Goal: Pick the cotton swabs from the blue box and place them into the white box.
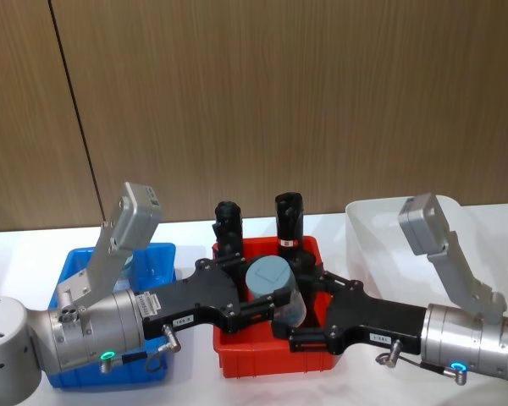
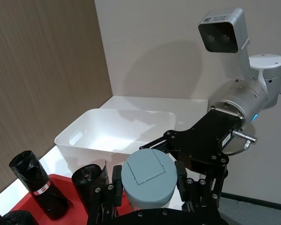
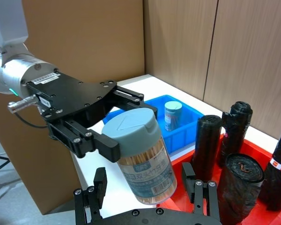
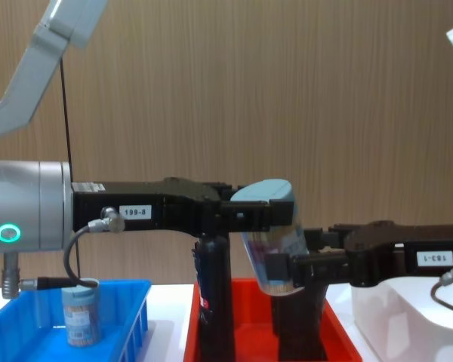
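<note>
Left tool (image 1: 258,292) and right tool (image 1: 298,309) sit closest to the head cam, meeting mid-frame from either side. Left tool is clamped on the pale blue lid of a swab jar (image 3: 143,164). The jar is in the air, tilted, swab sticks and label visible through the clear wall.

Right tool's fingers (image 3: 99,187) are spread and straddle the jar's lower half. Wrist view shows gaps on both sides; from the chest view, can't tell if one finger touches.

Jar hangs over the red bin (image 1: 271,359), not over either box. Black wrapped rolls (image 3: 207,145) stand upright in that bin, right under and behind the jar. In the chest view one roll (image 4: 214,302) rises to just below the left tool, another sits under the right tool.

Red bin sits between the blue box (image 1: 161,249) on the robot's left and the white box (image 2: 84,126) on its right, all on the white desk (image 1: 17,254). A second jar (image 4: 81,313) stands upright in the blue box. Wood-panel wall (image 1: 279,101) behind.
</note>
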### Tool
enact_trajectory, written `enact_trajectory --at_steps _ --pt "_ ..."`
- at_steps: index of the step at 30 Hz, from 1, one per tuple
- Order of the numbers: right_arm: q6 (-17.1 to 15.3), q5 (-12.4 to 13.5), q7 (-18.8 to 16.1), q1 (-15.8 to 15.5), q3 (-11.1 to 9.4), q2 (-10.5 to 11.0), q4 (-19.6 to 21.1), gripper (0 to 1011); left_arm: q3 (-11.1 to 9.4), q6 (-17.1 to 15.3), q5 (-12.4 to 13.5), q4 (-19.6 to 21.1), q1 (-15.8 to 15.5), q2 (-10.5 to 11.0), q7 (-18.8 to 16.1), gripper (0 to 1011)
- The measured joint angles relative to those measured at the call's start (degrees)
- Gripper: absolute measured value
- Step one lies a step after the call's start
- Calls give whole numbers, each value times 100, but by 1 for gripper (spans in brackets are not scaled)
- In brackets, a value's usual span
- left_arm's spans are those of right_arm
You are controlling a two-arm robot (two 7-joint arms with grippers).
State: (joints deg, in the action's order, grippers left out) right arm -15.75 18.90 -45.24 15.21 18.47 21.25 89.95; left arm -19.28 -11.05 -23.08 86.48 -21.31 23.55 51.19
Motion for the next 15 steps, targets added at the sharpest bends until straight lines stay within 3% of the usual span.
enact_trajectory --at_steps 15 --pt "188 -116 129 16 93 -23 -103 1002 0 0 0 0 0 0 0 669"
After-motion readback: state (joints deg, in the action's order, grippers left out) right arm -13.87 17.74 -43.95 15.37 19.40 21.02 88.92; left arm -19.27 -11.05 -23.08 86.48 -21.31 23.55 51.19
